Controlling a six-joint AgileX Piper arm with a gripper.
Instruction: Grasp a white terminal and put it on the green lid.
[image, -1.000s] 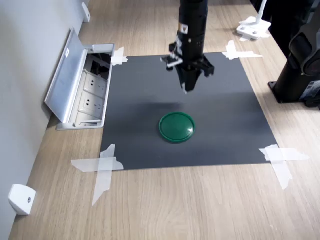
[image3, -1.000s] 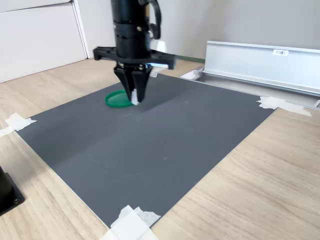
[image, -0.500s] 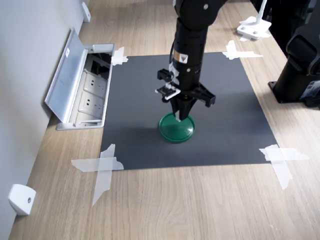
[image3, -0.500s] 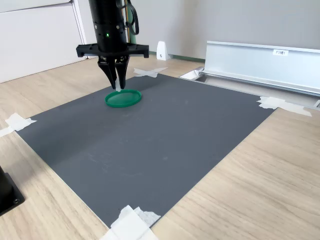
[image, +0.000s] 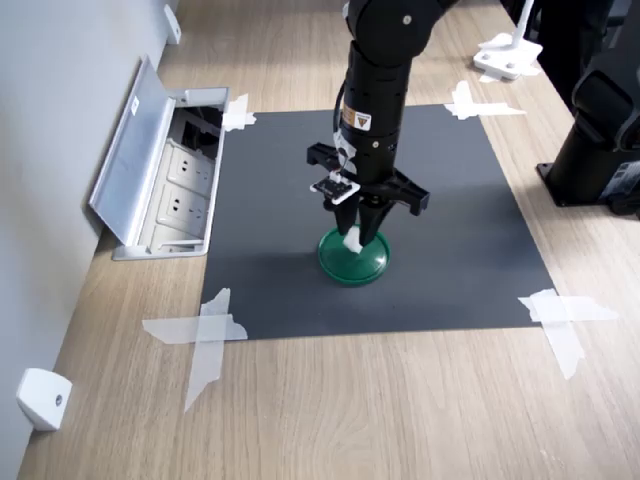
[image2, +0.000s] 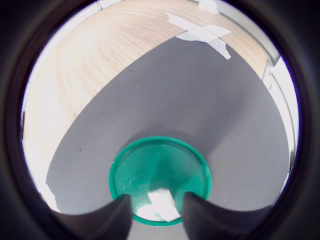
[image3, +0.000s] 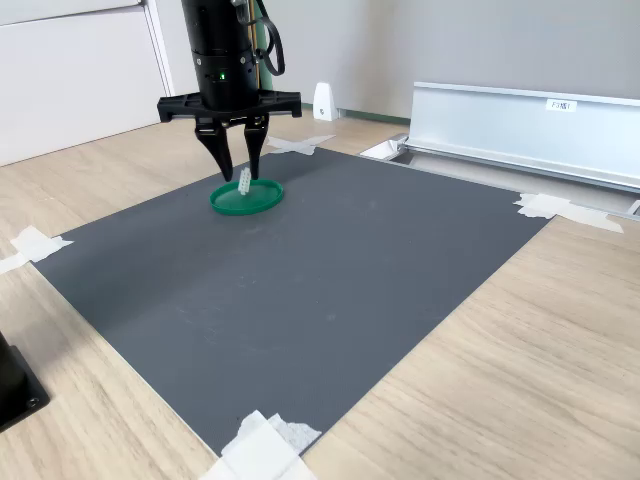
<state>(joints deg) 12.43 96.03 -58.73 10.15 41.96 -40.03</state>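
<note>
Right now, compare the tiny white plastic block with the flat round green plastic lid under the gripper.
Colour: the tiny white plastic block is white; the flat round green plastic lid is dark green.
Size: the block covers only a small part of the lid's width.
Pose: the block stands upright, taller than wide; the lid lies flat on the dark grey mat.
Shared: both sit under the open gripper, and the block rests on the lid.

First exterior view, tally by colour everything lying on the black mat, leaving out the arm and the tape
Green: 1, the green lid
White: 1, the white terminal, standing on the lid under the open gripper
Total: 2
</note>
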